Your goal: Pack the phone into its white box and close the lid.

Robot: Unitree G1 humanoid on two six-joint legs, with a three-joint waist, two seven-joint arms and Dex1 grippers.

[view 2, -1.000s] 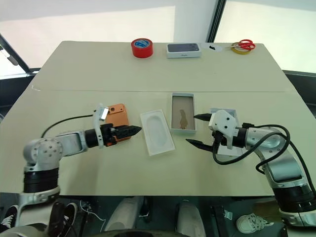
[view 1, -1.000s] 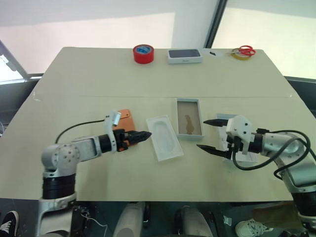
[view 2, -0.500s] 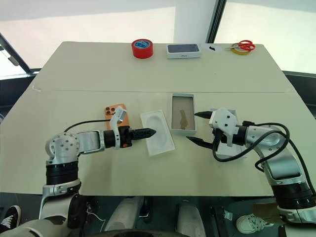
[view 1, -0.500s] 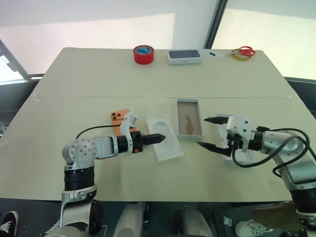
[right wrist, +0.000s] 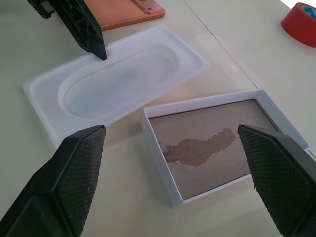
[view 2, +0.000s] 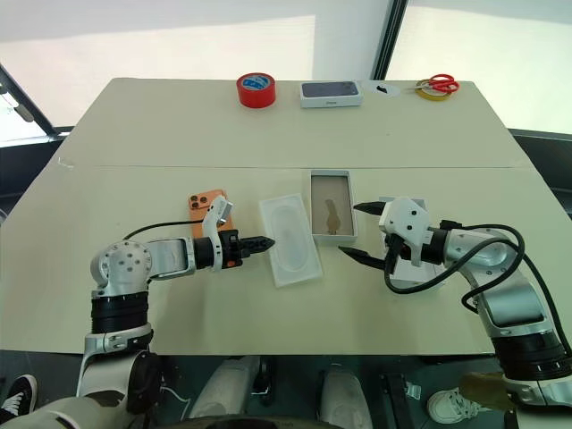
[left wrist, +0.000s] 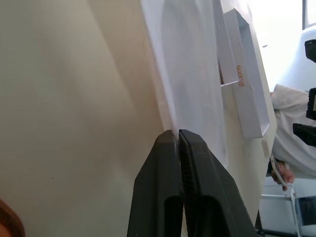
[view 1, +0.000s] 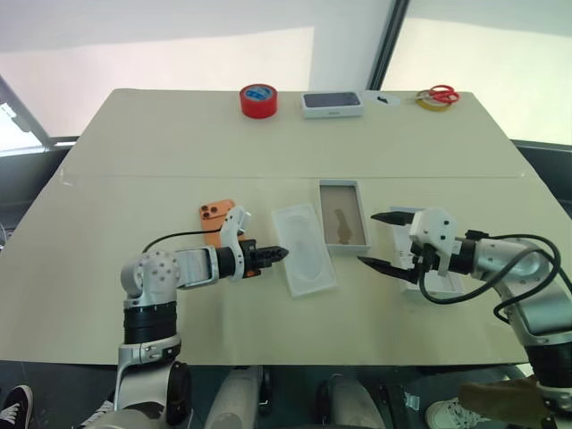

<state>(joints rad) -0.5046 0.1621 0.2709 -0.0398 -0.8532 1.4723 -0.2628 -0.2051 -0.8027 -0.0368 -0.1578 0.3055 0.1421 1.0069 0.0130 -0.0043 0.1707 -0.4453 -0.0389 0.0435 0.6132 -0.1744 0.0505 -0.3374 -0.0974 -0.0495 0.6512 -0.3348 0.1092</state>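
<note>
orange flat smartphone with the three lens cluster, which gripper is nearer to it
Left. The left gripper sits just beside the orange flat smartphone, its shut tips at the thin white moulded insert. The right gripper is beyond the shallow white cardboard tray, much farther off.

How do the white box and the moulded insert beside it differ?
The white box has thin upright walls and a brownish floor; the moulded insert is all white with a shallow oval recess. The box lies square to the table; the insert sits angled. The shut left tool reaches the insert's edge; nothing touches the box. Both lie open side up.
</note>
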